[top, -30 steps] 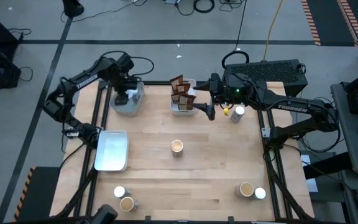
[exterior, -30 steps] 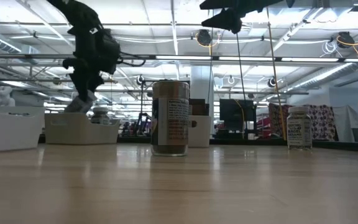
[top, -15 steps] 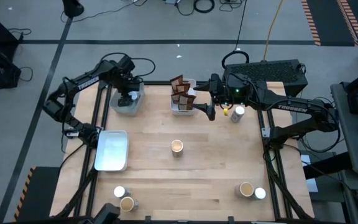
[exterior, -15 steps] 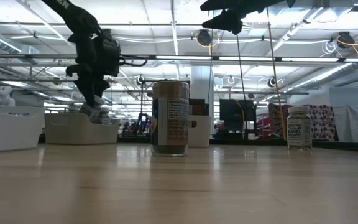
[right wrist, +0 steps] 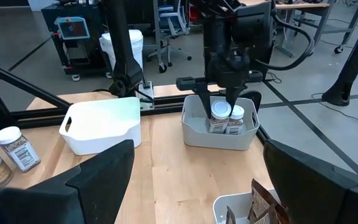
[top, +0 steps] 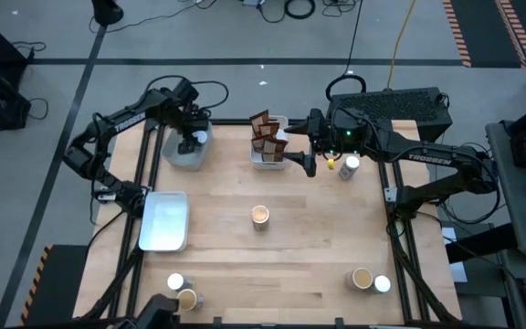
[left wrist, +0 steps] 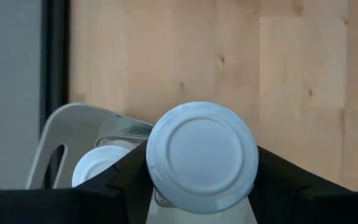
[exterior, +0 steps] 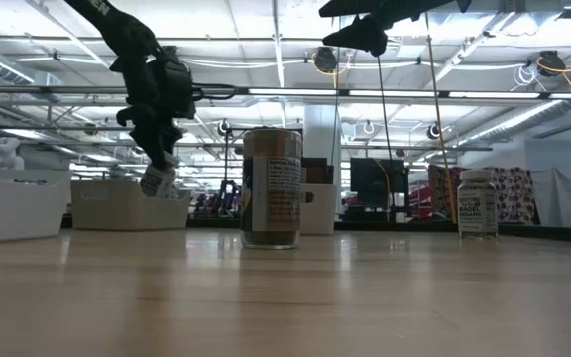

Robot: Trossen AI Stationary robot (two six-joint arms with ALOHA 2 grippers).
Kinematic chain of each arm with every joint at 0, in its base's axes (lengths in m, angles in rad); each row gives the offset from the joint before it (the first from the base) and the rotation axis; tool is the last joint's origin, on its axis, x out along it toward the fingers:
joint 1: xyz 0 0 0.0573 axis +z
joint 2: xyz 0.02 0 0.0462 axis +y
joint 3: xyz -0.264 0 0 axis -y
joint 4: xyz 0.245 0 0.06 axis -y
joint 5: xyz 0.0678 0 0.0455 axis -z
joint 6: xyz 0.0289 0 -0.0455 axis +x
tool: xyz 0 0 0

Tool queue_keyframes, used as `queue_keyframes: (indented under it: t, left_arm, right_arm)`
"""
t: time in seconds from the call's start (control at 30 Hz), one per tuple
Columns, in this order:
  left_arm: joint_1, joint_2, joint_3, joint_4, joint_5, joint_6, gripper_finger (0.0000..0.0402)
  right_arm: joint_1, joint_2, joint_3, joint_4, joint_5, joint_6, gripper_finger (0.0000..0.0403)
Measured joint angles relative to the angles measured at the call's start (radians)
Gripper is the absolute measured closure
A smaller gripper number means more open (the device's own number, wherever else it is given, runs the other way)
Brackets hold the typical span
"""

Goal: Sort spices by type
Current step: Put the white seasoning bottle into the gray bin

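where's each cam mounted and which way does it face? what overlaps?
High: overhead, straight down; both arms, left hand, right hand.
Low: table height, level across; tan-topped jar central, left hand holding white-topped jar.
Left wrist: looks down past its fingers at that jar.
Right wrist: across the table at the left arm.
Shared: all show the gripped jar by the gray bin.

Legible text: "TROSSEN" in white letters on the right arm [top: 427,157], beside the black case [top: 400,108]. "BAGEL" on the right-hand jar in the low view; other jar labels [exterior: 272,188] carry print too small to read.
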Motion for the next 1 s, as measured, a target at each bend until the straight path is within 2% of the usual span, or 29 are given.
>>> queue_keyframes:
  t: [0.2,0.53,0.8,1.0]
  left_arm:
    - [0.007,0.026,0.000,0.001,0.009,-0.004,0.0191]
    - [0.006,0.070,0.000,0.000,-0.036,-0.032,0.0190]
    - [0.005,0.070,0.000,-0.005,-0.110,-0.084,0.0138]
    - [0.005,0.070,0.000,-0.032,-0.114,-0.083,0.0127]
  right_arm:
    - [0.000,0.000,0.000,0.000,0.000,0.000,0.0062]
    - [0.001,0.000,0.000,-0.005,0.000,0.004,0.0062]
    - [0.001,0.000,0.000,-0.008,0.000,0.008,0.0062]
    - [0.001,0.000,0.000,-0.008,0.000,0.008,0.0062]
